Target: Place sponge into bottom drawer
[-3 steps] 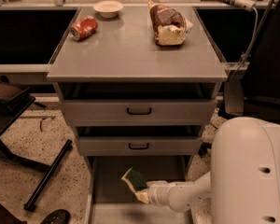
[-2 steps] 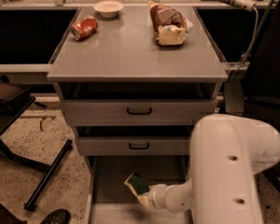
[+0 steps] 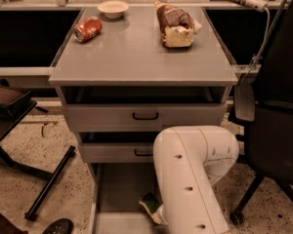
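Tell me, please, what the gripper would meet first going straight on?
Gripper, low in the bottom drawer behind the arm, points mostly down: past the sponge at its tip, probably the drawer's floor; depth unclear.

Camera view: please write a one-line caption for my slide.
Gripper, half hidden behind the arm, sits at the sponge over the open bottom drawer.

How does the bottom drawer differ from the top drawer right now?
The bottom drawer is pulled far out, floor exposed; the top drawer is barely ajar. The bottom drawer has the sponge and the hand over its floor, the hand mostly behind the arm; the top drawer shows no contents. The top drawer's black handle shows; the bottom drawer's does not. Both are grey.
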`<state>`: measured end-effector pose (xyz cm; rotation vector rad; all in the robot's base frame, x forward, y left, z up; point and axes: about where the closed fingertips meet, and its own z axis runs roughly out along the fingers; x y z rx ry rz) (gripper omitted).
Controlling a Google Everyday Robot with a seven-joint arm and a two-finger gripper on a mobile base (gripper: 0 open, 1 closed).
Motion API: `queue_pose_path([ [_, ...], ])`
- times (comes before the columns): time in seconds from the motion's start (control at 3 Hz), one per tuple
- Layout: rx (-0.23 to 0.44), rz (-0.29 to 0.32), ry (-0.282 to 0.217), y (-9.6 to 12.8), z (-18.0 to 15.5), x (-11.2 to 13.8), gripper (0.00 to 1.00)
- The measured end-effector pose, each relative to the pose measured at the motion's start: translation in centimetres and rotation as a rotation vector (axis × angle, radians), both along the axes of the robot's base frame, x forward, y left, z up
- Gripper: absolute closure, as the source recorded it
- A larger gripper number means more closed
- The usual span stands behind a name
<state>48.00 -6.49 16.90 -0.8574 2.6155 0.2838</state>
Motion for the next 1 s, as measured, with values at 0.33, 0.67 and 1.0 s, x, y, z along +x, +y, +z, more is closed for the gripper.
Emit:
queue_pose_path([
  [0.33, -0.005, -0.021, 0.039, -0.6, -3.4, -0.3, 1.0],
  [0.67, 0.052, -0.039, 0.071, -0.6, -6.3, -0.5, 1.0],
  [1.0, 0.057, -0.039, 0.071, -0.8, -6.1, -0.4, 0.81],
])
